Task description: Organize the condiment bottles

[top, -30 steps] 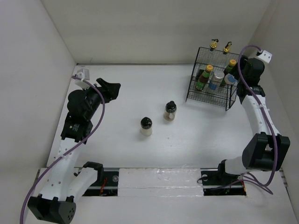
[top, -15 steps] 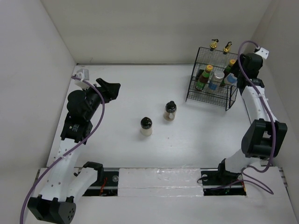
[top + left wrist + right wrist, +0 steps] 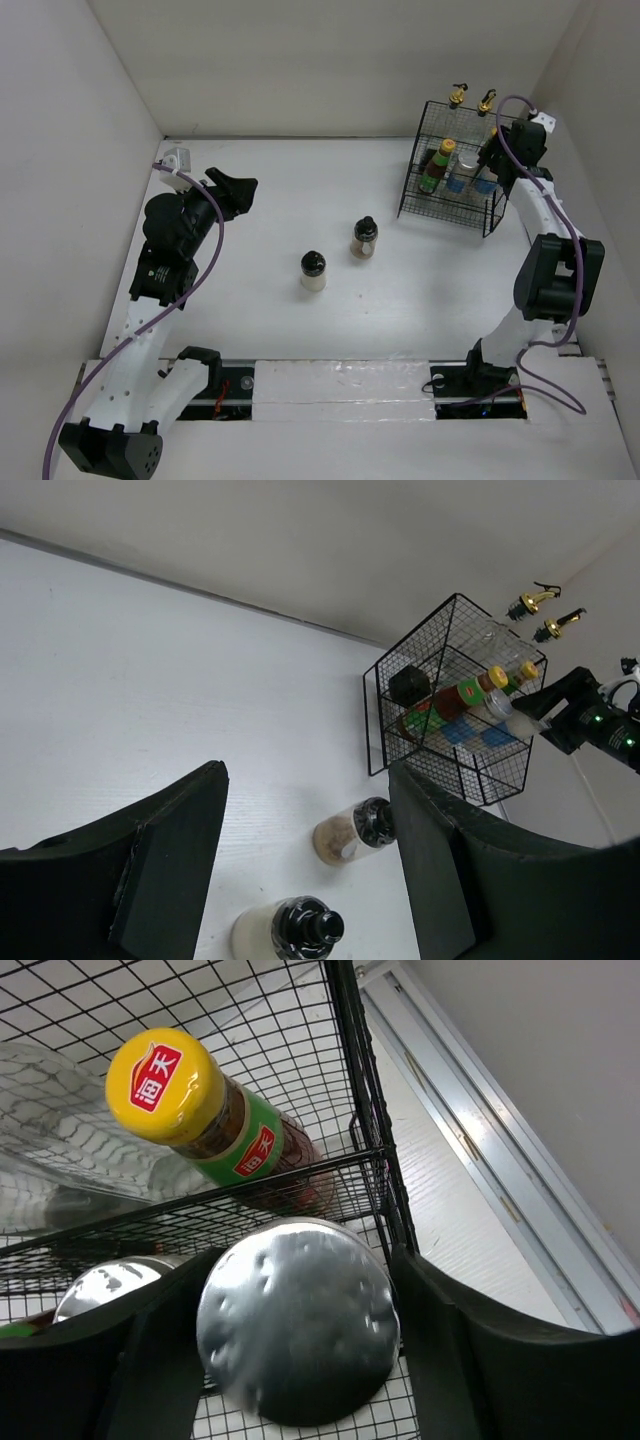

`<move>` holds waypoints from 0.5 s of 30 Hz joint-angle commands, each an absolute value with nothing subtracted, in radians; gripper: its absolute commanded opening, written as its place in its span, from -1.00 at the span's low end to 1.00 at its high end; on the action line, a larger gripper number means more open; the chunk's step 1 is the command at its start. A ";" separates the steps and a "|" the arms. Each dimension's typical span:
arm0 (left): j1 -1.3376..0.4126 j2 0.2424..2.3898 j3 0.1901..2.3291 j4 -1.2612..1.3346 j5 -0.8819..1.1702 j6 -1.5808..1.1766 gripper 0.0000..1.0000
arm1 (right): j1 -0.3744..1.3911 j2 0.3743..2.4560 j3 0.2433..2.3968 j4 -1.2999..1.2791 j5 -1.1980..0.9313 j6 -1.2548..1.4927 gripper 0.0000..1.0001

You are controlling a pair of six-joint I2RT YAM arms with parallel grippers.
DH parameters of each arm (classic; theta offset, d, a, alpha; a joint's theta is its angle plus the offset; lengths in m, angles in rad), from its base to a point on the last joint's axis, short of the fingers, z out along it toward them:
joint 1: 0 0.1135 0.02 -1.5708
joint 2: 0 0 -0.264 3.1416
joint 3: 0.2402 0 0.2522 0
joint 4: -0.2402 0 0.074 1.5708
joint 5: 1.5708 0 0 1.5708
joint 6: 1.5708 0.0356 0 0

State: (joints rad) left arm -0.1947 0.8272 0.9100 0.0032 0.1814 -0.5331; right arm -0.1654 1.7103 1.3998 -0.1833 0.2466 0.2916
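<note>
From above, a short black-capped jar (image 3: 313, 270) and its twin (image 3: 364, 238) stand apart in the middle of the white desk (image 3: 250, 320), with room all round. The other condiment bottles (image 3: 445, 165) crowd the black wire basket (image 3: 420, 205) by the right wall.

Left wrist: the left claw (image 3: 305, 780) gapes wide, holding nothing.

Right wrist: the right claw (image 3: 305, 1260) closely flanks a silver-lidded shaker (image 3: 297, 1335) at the basket's rim. I cannot tell whether it grips.

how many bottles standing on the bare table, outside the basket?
2. One black-capped jar near the table's centre, a second jar behind and right of it, nearer the wire basket. A silver-capped shaker in the right gripper, at the basket, isn't counted.
</note>
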 commanded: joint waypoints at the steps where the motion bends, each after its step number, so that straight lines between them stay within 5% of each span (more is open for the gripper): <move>1: -0.198 0.810 0.917 0.034 0.172 -0.528 0.21 | -0.158 1.671 1.444 -0.123 0.262 0.299 0.49; 10: -0.198 0.822 0.917 0.034 0.172 -0.528 0.21 | -0.138 1.516 1.390 -0.081 0.281 0.308 0.70; 13: -0.198 0.833 0.917 0.034 0.172 -0.528 0.21 | -0.053 1.366 1.249 0.000 0.247 0.320 0.24; 14: -0.198 0.844 0.917 0.034 0.181 -0.528 0.21 | -0.019 1.286 1.139 0.088 0.227 0.321 -0.39; 15: -0.198 0.844 0.917 0.034 0.181 -0.528 0.21 | 0.018 1.249 1.079 0.145 0.201 0.331 -0.59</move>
State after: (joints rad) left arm -0.1947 0.8364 0.9100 0.0032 0.1757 -0.5327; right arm -0.0795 1.3697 1.2011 -0.0330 0.2527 0.3134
